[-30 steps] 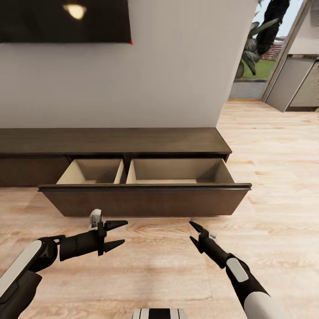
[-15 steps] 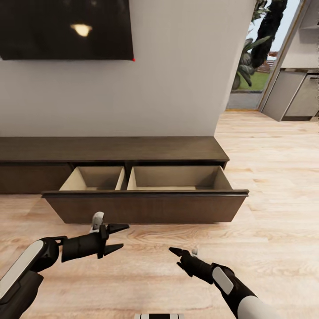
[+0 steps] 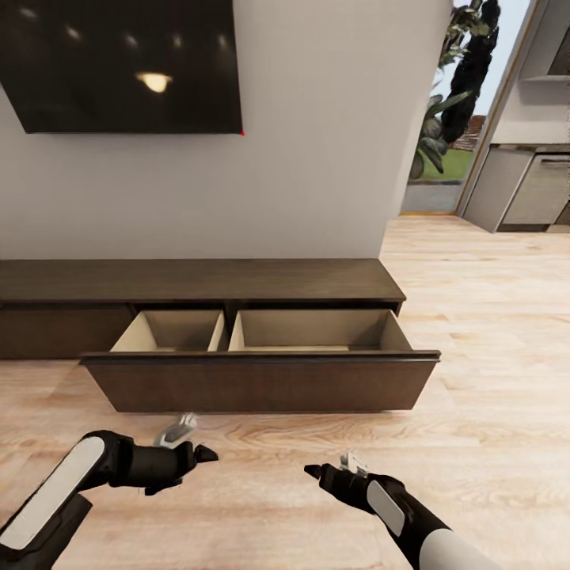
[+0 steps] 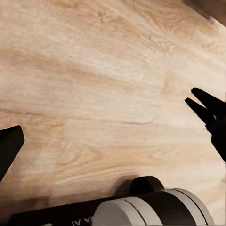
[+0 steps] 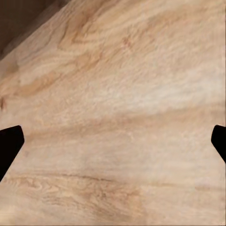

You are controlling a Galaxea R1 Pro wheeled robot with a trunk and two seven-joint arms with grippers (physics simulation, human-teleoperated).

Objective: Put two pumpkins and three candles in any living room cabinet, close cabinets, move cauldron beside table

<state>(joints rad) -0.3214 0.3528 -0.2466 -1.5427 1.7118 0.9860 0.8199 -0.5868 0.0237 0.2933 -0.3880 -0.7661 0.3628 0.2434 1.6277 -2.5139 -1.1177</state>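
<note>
Head view, cabinet [image 3: 198, 281]: long, low, dark-brown wood unit against the grey wall, flat top, handleless fronts.
Head view, drawer [image 3: 261, 380]: pulled out toward the robot; one wide flat dark front, two pale smooth-walled compartments behind it side by side.
Head view, screen [image 3: 119, 67]: glossy black panel on the wall above the cabinet, ceiling lights mirrored in it.
Head view, floor [image 3: 491, 317]: pale wood planks with wavy grain.
Head view, doorway: leafy plant [image 3: 455, 75] and grey kitchen cupboards [image 3: 522, 186] off to the right.
Head view, left gripper [image 3: 198, 463]: black, pointed, held low over the floor in front of the drawer; I cannot tell how the fingers stand here.
Head view, right gripper [image 3: 315, 473]: black, pointing inward above the planks; finger gap unclear.
Left wrist view: one black finger tip at the frame edge, planks beneath, the right gripper [image 4: 202, 106] across from it; spread cannot be judged.
Right wrist view: two black tips at opposite edges, wide apart, bare grained wood between; dark cabinet corner [image 5: 19, 19] nearby.
</note>
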